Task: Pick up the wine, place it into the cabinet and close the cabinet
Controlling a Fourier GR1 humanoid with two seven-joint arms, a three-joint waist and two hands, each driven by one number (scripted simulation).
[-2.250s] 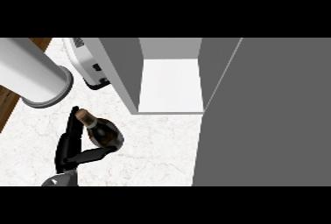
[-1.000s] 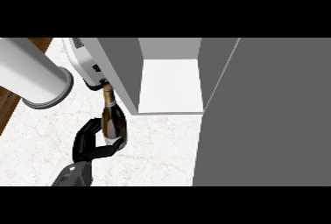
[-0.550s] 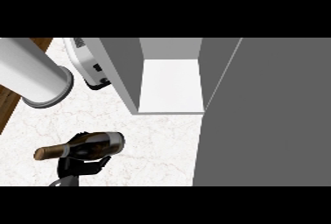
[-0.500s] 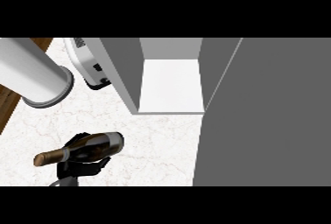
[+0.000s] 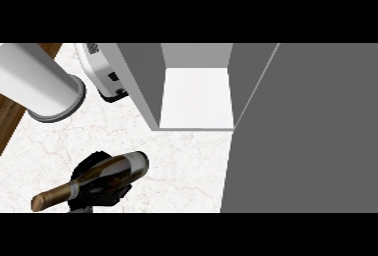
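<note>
Where your view looks down, the grey cabinet (image 5: 193, 80) stands open, up and right of your left hand (image 5: 94, 180), its white shelf flat and bare. Veined white marble counter (image 5: 177, 155) lies beneath. Black fingers curl round the glossy dark wine (image 5: 92, 181), lying sideways, gold-foiled neck pointing left.

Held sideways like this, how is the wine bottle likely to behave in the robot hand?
The wine bottle looks rigid and glossy, so it may slip. Its round body would probably roll if set down lying. The left robot hand curls round its body, neck overhanging, so it may tilt.
</note>
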